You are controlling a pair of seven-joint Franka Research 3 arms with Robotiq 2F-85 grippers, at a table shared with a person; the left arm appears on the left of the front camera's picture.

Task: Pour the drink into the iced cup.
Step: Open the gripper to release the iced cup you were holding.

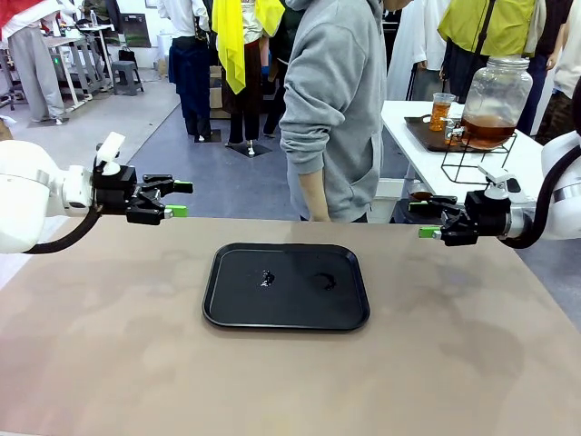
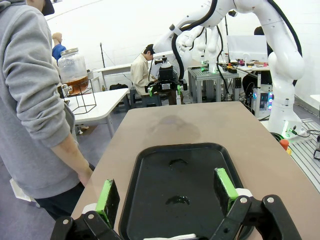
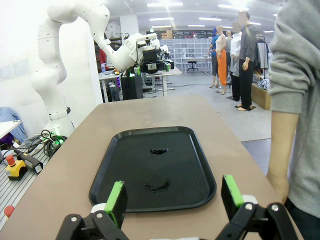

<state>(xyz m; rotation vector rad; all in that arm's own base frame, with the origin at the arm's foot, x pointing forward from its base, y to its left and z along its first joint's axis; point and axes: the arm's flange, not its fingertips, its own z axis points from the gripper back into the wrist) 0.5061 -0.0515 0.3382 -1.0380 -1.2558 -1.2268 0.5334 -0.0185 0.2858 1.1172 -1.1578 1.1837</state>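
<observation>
The amber-brown, tea-like drink [image 1: 487, 134] fills only the bottom part of a big round glass dispenser jar [image 1: 495, 98] with a metal lid, which stands on a black wire stand [image 1: 474, 160] on a white side bench [image 1: 427, 145] behind and to the right of the person. Just left of the jar, a small clear cup [image 1: 441, 111] holding the same amber liquid sits on a dark tray [image 1: 423, 134] on that white bench. On the nearer tan bench [image 1: 290, 363], a black rectangular plastic tray [image 1: 286, 285] with rounded corners lies flat near the middle; it carries two small wet smears [image 1: 266, 277] and no vessel. The left claw [image 1: 179, 199] hovers above the tan bench's far left edge, its green-padded fingers spread apart and holding nothing. The right claw [image 1: 426, 220] hovers at the far right edge, likewise spread and holding nothing. A person in a grey hooded sweatshirt [image 1: 334, 109] stands at the far side, turned sideways, one hand [image 1: 316, 209] hanging by the bench edge.
</observation>
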